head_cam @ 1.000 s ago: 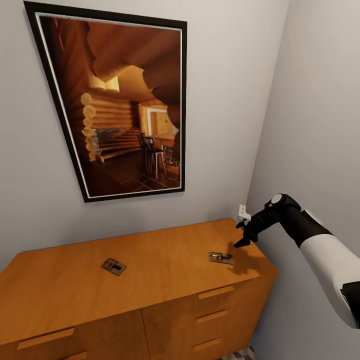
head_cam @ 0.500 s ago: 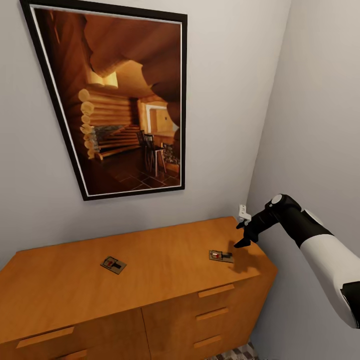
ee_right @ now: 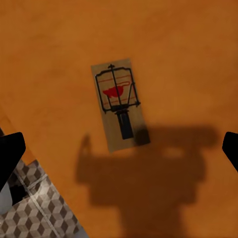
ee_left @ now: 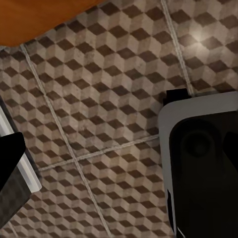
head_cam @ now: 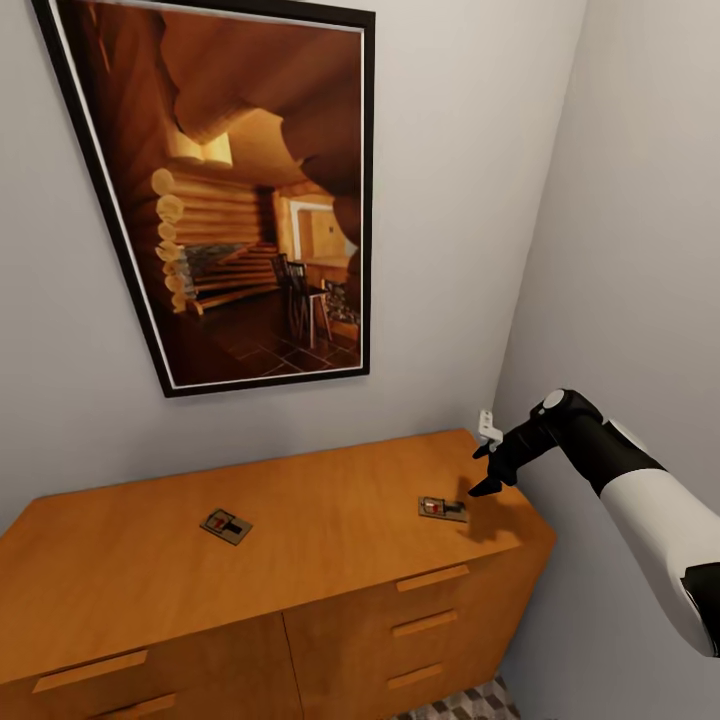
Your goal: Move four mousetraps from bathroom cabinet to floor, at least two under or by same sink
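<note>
The right hand (head_cam: 487, 470) hangs wide open and empty just above a mousetrap (head_cam: 442, 509) lying flat on the cabinet (head_cam: 330, 520) top; the right wrist view shows its printed red mouse figure. A second mousetrap (head_cam: 226, 526) lies well apart, further left. The left wrist view shows the bathroom floor (ee_left: 114, 94), and I cannot tell the left hand's opening.

A home bathroom corner: grey walls, a framed log-cabin picture (head_cam: 240, 195) over a wooden cabinet (head_cam: 300, 580) (drawers with bar handles), cube-patterned floor (ee_left: 109, 99) tiles.
</note>
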{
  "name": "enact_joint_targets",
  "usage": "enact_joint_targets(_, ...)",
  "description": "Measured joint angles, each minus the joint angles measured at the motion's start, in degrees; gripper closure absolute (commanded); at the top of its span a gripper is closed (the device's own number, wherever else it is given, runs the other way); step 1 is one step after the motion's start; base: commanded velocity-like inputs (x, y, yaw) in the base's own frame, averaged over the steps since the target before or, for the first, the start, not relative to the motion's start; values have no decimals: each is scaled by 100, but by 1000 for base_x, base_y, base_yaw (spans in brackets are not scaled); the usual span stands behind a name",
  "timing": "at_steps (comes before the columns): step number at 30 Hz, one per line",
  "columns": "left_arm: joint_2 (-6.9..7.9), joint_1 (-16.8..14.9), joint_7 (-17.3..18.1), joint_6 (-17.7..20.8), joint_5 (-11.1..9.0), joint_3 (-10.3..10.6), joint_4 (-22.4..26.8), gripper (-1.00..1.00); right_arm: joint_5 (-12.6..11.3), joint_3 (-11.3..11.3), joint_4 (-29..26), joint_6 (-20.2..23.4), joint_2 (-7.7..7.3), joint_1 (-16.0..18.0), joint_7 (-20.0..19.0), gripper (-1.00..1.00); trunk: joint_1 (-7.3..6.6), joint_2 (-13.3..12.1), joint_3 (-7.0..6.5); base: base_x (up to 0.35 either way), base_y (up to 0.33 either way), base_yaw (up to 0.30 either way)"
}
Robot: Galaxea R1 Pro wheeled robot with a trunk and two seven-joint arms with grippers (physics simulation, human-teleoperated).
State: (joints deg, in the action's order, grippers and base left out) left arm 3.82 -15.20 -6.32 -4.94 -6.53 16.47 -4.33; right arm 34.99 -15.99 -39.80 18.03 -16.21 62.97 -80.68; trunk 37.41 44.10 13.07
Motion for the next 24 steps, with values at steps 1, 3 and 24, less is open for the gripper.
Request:
enact_joint_targets(1,0,0,0,0,0,0,0,-100,-1,0,2,0,0,0,0,-100,0,0,7,0,0,0)
enact_joint_targets(3,0,0,0,0,0,0,0,-100,2,0,1,0,0,0,0,-100,0,0,20,0,0,0)
enact_joint_targets(24,0,3,0,0,0,0,0,-100,4,0,8,0,0,0,0,-100,0,0,162,0,0,0)
